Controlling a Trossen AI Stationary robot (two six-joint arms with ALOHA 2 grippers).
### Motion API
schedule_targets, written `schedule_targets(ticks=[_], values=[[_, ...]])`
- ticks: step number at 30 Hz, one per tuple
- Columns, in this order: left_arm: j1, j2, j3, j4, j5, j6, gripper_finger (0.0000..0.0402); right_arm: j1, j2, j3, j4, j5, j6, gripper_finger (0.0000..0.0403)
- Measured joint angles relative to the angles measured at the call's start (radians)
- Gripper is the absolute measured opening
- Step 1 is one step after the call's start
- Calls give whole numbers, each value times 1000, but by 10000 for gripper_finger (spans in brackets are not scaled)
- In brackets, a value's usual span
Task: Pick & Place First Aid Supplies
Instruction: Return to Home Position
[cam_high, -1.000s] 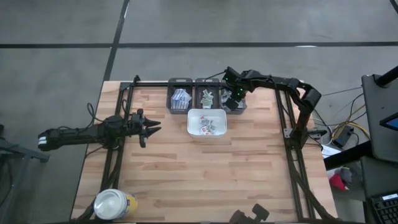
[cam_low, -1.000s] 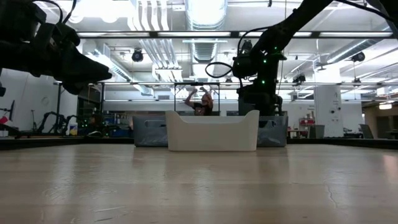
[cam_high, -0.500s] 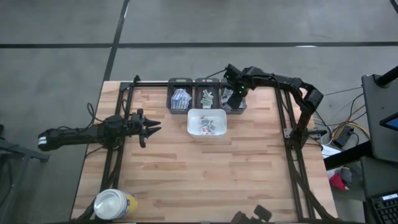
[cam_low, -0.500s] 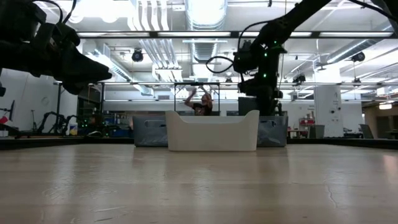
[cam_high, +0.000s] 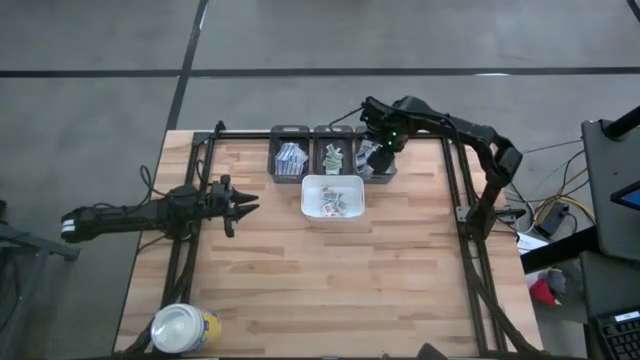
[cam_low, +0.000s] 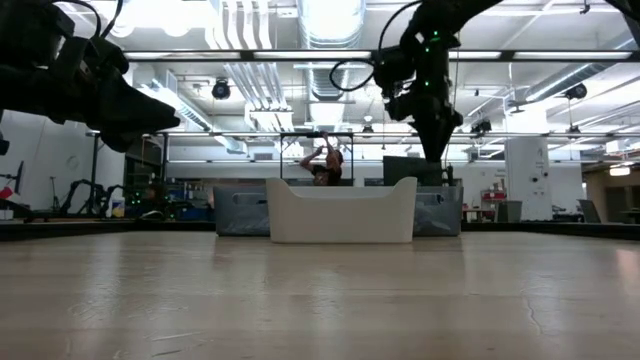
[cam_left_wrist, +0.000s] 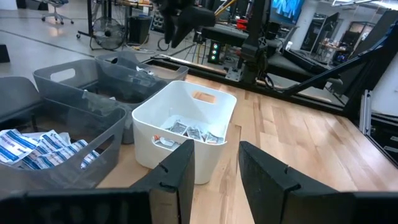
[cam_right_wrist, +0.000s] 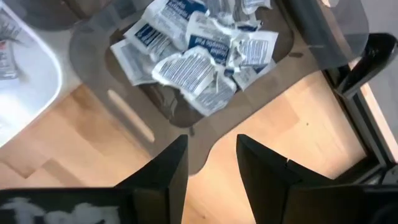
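Right gripper (cam_right_wrist: 211, 148) jaws apart above crinkled white packets (cam_right_wrist: 198, 62) in translucent grey bin (cam_right_wrist: 87, 43), left gripper (cam_left_wrist: 215, 152) jaws apart

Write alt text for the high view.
Top-down view of a wooden table: the right gripper hangs over the rightmost of three dark bins along the far edge, with a white tray of packets just in front of them. The left gripper waits open at the table's left, and a yellow jar sits at the near left corner.
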Motion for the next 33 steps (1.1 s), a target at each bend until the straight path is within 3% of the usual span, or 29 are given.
schedule_targets(ticks=[11, 24, 33], values=[[0, 0, 0, 0, 0, 29, 120, 135, -173, -76, 46, 4, 87, 113], [0, 0, 0, -1, 0, 34, 119, 415, -601, -525, 410, 83, 354, 95], [0, 0, 0, -2, 0, 33, 120, 481, -855, -756, 440, 82, 428, 81]])
